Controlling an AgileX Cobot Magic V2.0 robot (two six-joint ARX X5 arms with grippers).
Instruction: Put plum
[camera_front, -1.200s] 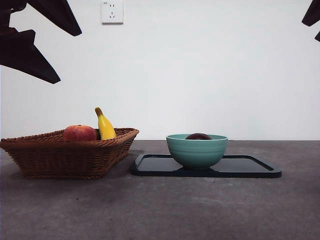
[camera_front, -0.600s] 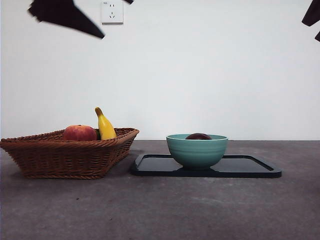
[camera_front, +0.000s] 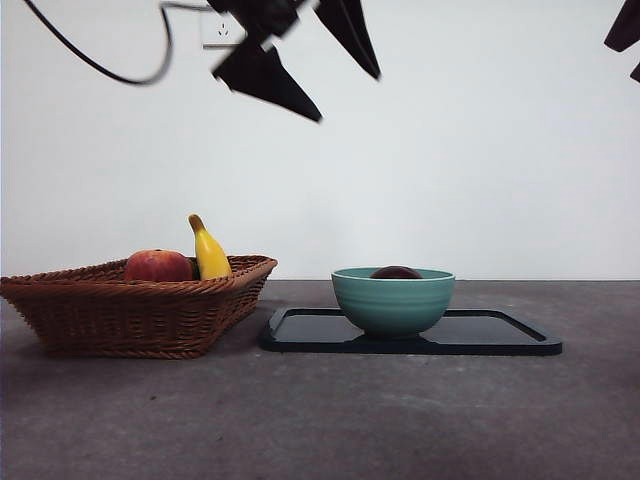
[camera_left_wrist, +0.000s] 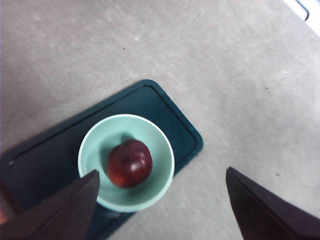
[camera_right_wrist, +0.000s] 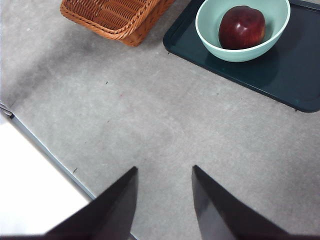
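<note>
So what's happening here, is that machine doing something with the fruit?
Nothing is being held. The plum lies in the green bowl, which stands on the dark tray. The left gripper hangs high above the bowl with its jaws open and empty. The right gripper waits off to the side, also open. A basket beside the tray holds a banana and a red fruit.

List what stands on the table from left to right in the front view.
Wicker basket holding a red-and-yellow fruit then a banana → dark tray carrying the green bowl, with the plum inside it.
</note>
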